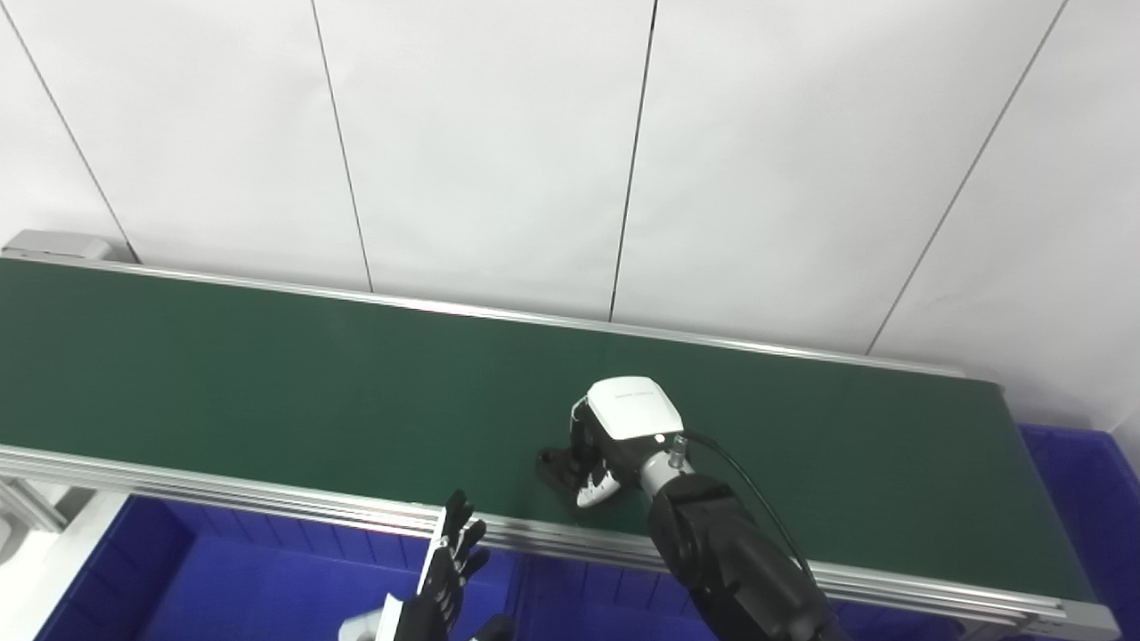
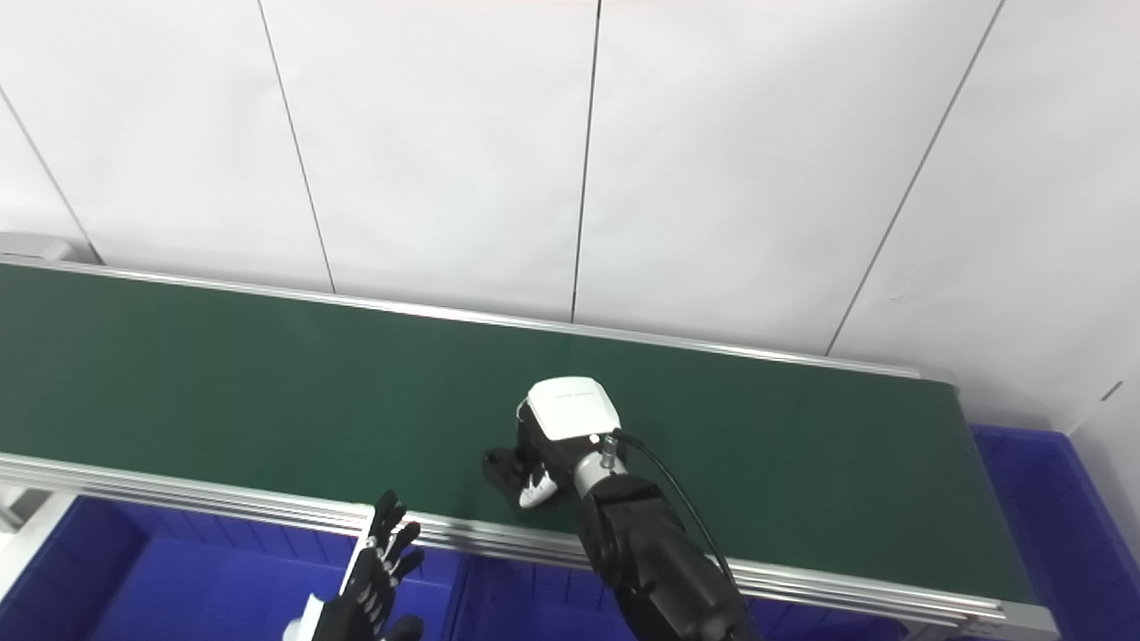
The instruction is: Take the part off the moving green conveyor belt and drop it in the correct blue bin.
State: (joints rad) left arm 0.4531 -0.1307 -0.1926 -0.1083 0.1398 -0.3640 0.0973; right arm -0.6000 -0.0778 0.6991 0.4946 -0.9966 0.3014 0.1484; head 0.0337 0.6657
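The green conveyor belt [image 1: 267,374] runs across the picture from left to right. My right hand [image 1: 614,436] rests on its near half, white back facing up, fingers curled down onto the belt. A small black part [image 1: 550,465] pokes out to the left from under those fingers [image 1: 595,485], which are closed around it; most of the part is hidden. My left hand [image 1: 445,570] is low at the bottom edge, in front of the belt's near rail, open with its fingers spread and pointing up, holding nothing.
Blue bins stand below the belt's near rail: one at lower left [image 1: 178,579], one beside it toward the middle [image 1: 579,605]. Another blue bin [image 1: 1091,499] sits past the belt's right end. A white panelled wall rises behind the belt.
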